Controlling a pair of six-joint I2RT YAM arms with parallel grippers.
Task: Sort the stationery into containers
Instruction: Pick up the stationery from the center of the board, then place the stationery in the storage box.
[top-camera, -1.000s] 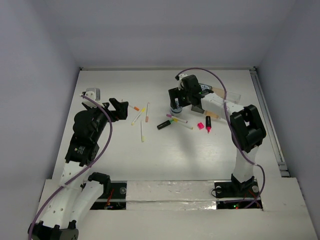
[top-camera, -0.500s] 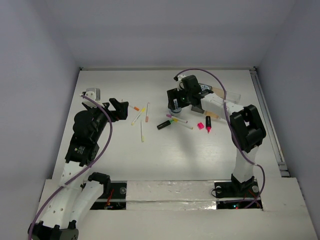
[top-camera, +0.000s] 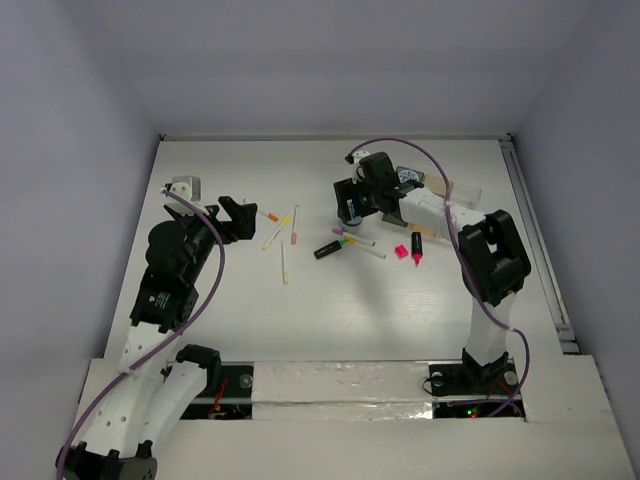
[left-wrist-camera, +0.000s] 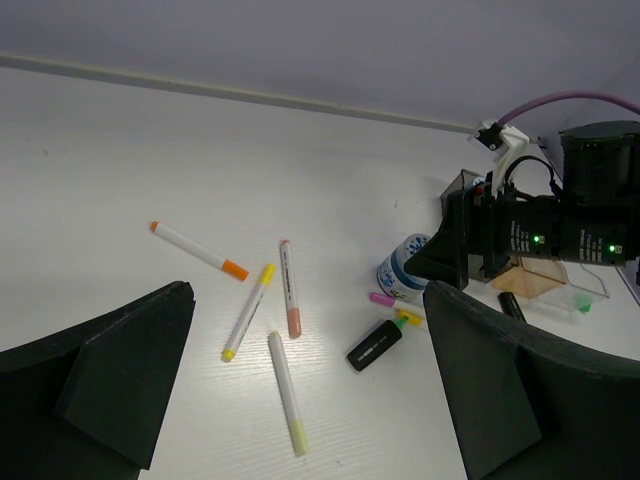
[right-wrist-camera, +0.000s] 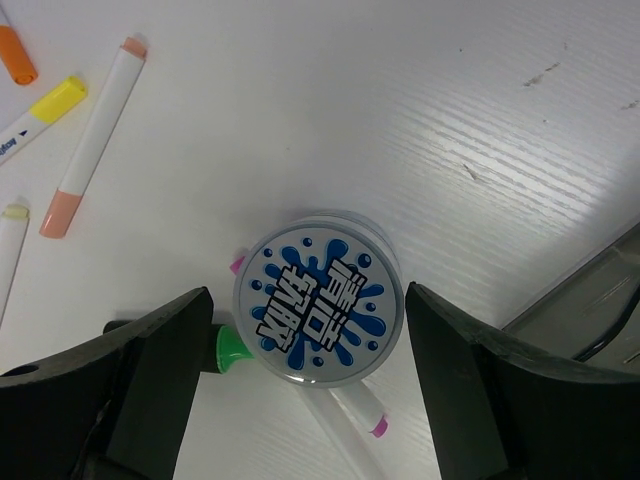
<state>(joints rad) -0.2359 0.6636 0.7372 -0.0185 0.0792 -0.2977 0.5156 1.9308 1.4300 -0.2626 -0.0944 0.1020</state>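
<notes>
From above, most of the job looks left to do. Four thin white pens (top-camera: 284, 262) lie loose on the white table (top-camera: 220, 330) between the two arms. A black marker (top-camera: 328, 249) and a pink marker (top-camera: 415, 248) lie closer to the right arm. The clear tray (top-camera: 463, 190) sits just to the right of the tin, and I cannot tell what is in it. The left gripper (top-camera: 235, 213) hangs near the pens. The right gripper (top-camera: 350, 207) is over a round tin (top-camera: 349, 218).

From the left wrist, the left gripper's dark fingers (left-wrist-camera: 120, 370) are spread wide with nothing between them. The pens look like smooth, skinny sticks with orange, yellow and peach ends. The tin is short and round. The tray has see-through walls and a tan bottom.

From the right wrist, the tin has a flat, shiny lid with blue splashes and black letters. It stands on the table. One finger (right-wrist-camera: 150, 370) is on each side of it, spread apart and not pinching it yet. A green tip (right-wrist-camera: 230, 347) and a pink pen end (right-wrist-camera: 375, 425) peek out beside the tin.
</notes>
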